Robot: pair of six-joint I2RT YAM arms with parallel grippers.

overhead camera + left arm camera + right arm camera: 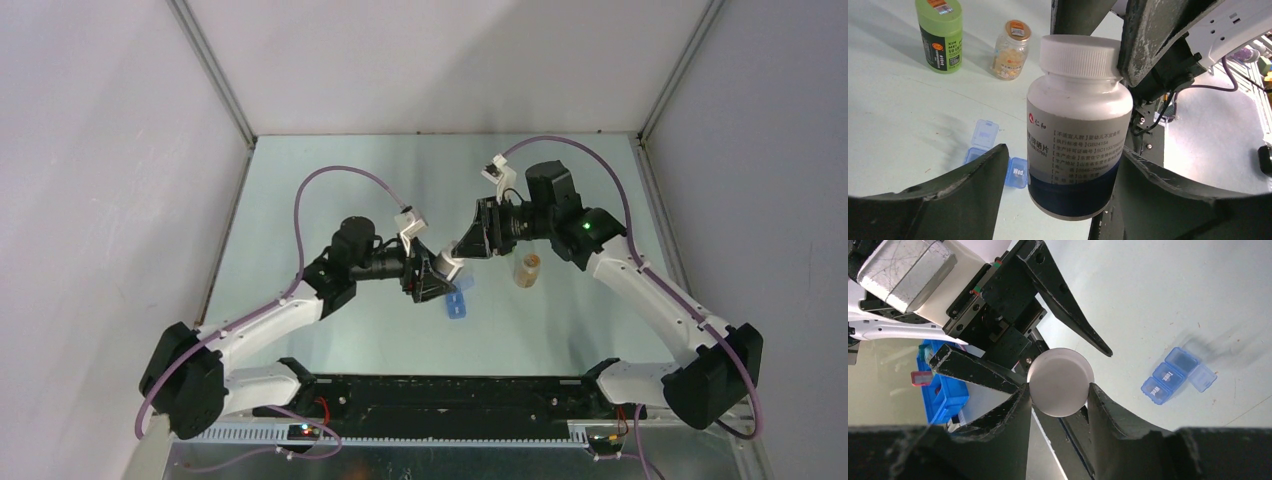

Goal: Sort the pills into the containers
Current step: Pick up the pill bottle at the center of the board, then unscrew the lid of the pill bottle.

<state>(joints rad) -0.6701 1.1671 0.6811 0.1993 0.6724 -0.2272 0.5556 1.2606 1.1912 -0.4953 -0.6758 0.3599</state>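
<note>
Right claw [1059, 390] clamped on cap [1060, 372] of white pill bottle [1075, 135] — bottle aloft over desk [330, 180] centre. Left claw [1064, 150] wide, fingers flanking bottle body, not gripping. Blue pill organizer [1173, 376] on desk below.

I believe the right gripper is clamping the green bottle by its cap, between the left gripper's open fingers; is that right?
Not quite: the right gripper is clamping the white bottle by its cap, between the open fingers of the left gripper. The left wrist view shows it; the green bottle stands untouched on the table.
</note>
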